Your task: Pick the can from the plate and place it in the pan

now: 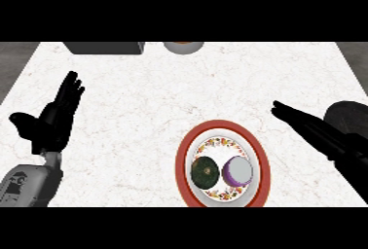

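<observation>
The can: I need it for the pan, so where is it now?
In the head view the can stands on the right half of the plate, beside a dark round thing, low and right of centre, left of the right hand.

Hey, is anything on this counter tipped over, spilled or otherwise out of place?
Nothing stands out. The purple can with the grey lid stands upright on the red-rimmed floral plate, beside a dark green round fruit. Nothing looks spilled on the white marble counter.

The left hand [50, 121] rested open, fingers straight and raised, well left of the plate [188, 146]. The right hand [323, 133] extended open, fingers straight, just right of the plate.
</observation>
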`<state>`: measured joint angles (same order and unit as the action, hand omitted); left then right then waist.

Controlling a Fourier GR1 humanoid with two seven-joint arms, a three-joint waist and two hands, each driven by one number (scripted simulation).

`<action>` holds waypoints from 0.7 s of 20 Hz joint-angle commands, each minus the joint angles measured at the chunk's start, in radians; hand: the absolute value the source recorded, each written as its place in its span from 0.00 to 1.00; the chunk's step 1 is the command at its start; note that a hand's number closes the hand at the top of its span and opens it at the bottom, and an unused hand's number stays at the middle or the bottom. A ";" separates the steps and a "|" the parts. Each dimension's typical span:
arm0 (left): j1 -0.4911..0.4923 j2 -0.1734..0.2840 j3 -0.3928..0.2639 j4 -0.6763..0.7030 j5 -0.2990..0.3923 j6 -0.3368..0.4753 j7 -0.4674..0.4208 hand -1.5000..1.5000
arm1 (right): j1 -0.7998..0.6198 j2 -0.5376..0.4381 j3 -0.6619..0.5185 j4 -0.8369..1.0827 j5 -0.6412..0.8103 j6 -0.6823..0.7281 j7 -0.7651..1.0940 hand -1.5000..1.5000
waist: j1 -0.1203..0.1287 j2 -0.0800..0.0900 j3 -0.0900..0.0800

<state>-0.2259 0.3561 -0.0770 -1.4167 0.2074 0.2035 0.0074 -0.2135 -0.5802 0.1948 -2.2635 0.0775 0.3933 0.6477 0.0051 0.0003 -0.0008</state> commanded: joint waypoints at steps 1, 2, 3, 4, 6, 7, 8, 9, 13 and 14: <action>-0.065 -0.009 0.028 0.001 -0.021 0.001 0.062 0.50 | -0.050 0.068 0.065 0.047 0.078 0.034 0.034 0.00 | -0.003 0.000 0.001; -0.003 -0.026 -0.006 -0.011 -0.046 0.013 0.009 0.50 | -0.041 0.103 0.174 0.008 0.144 -0.006 0.143 0.00 | 0.000 -0.001 0.000; -0.028 -0.030 0.001 -0.037 -0.040 0.024 0.065 0.50 | 0.029 0.078 0.145 -0.044 0.133 0.022 0.142 0.00 | -0.007 -0.002 0.001; 0.015 -0.026 0.002 -0.091 -0.040 0.006 0.070 0.50 | -0.046 0.118 0.131 0.015 0.123 0.028 0.178 0.00 | 0.000 -0.002 0.000; -0.013 -0.065 0.027 0.047 -0.055 -0.009 -0.027 0.50 | 0.030 0.110 0.074 -0.019 0.115 0.055 0.143 0.00 | -0.009 0.000 0.001; -0.002 -0.044 0.024 -0.032 -0.050 -0.009 0.041 0.50 | 0.031 0.147 0.164 0.024 0.213 0.031 0.137 0.00 | -0.004 -0.001 0.001; -0.049 -0.029 0.058 0.035 -0.030 -0.039 0.028 0.50 | 0.141 0.115 0.126 -0.001 0.247 0.020 0.030 0.00 | -0.012 -0.001 0.001; 0.026 -0.013 0.043 -0.089 -0.033 -0.046 0.053 0.50 | 0.056 0.170 0.175 0.086 0.301 -0.004 0.062 0.00 | 0.000 -0.001 0.001; 0.030 -0.007 0.080 -0.108 -0.023 -0.056 0.099 0.50 | 0.009 0.178 0.106 0.177 0.298 0.031 0.068 0.00 | 0.002 -0.001 0.001; -0.010 -0.067 0.020 -0.109 -0.086 0.000 0.113 0.50 | 0.049 0.148 0.084 0.149 0.260 0.080 0.055 0.00 | -0.005 -0.001 0.001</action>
<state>-0.2248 0.3157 -0.0367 -1.4761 0.1532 0.1819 0.0702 -0.1870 -0.4304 0.3007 -2.1636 0.3221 0.4365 0.7328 0.0020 -0.0005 -0.0001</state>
